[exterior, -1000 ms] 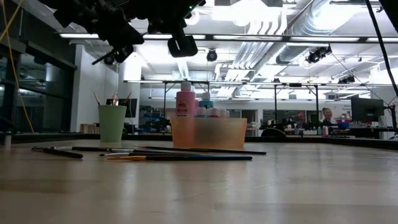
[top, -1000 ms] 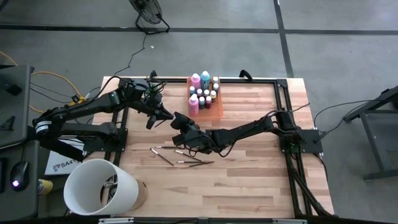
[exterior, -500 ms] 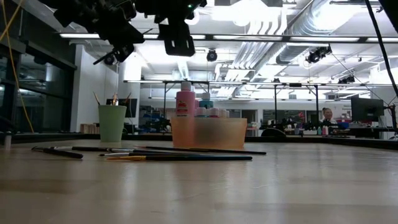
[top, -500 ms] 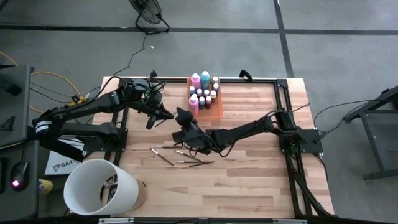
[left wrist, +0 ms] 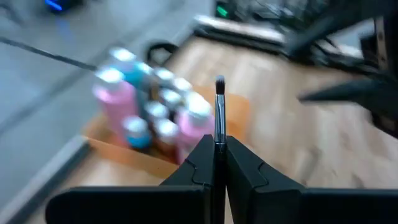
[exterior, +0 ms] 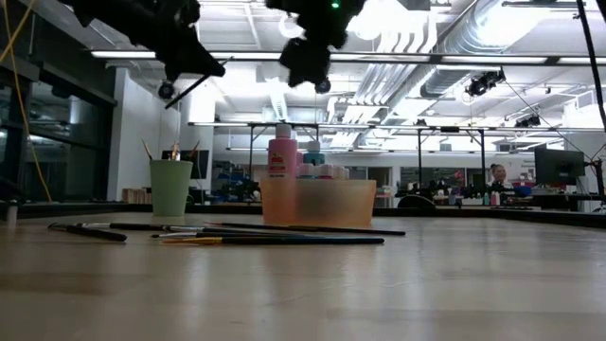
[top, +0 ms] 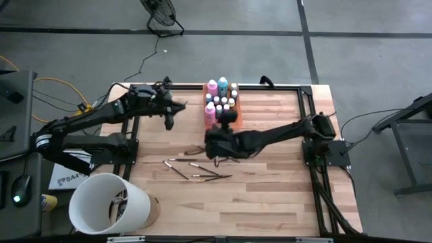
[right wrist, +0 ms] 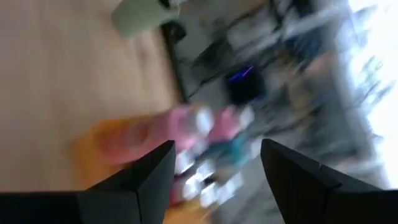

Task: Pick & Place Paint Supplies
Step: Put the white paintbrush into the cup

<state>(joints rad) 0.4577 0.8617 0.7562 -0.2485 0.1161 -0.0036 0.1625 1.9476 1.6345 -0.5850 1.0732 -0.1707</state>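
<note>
Brushes are lying loose on the table toward its left side, with bare wood stretching right of them. The left gripper is pinching one brush at a slant near the orange tray of bottles at the far edge. The right gripper is hovering with fingers spread beside the tray. The low view is showing the green cup.

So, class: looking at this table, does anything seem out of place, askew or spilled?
Several brushes lie scattered at crossing angles on the bare table, well apart from the mint-green cup where other brushes stand upright. The bottles stand neatly in the orange tray. Nothing looks spilled.
</note>
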